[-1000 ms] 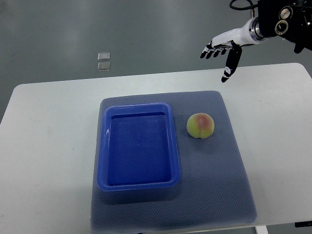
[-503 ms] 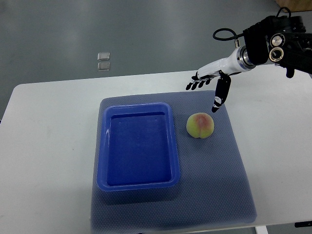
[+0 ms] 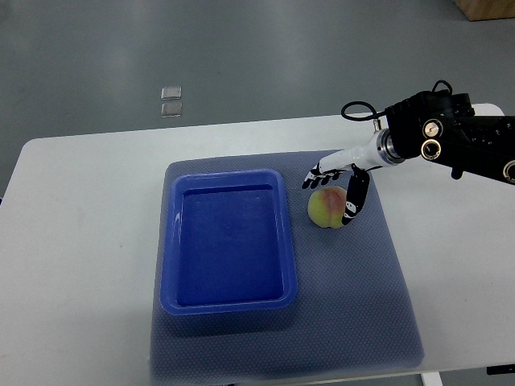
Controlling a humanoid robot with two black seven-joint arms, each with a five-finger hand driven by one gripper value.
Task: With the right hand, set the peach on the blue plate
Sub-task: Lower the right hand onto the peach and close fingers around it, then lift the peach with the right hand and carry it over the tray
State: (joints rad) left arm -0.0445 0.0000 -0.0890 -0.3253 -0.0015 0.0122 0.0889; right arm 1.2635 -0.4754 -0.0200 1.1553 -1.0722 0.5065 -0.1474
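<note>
The right hand (image 3: 336,183) sits over the peach (image 3: 328,207), its arm reaching in from three o'clock. The fingers (image 3: 315,176) are spread past the fruit's twelve o'clock side and the thumb (image 3: 352,205) hangs down its three o'clock flank, touching or nearly so; nothing is gripped yet. The peach rests on the grey mat (image 3: 354,305), just beside the blue plate (image 3: 228,241), off that plate's upper three o'clock rim with a narrow strip of mat between them.

This looks like the reach-and-grasp step: the hand is in place but not closed. The next move likely calls for the fingers and thumb to curl around the peach, then a lift high enough to clear the plate's raised rim, then a short carry toward nine o'clock.

The plate is empty, so there is plenty of landing room inside it. The mat toward six o'clock is bare, and the worktop (image 3: 80,241) around it is open. The peach is round and could roll toward the plate's wall if nudged off-centre
</note>
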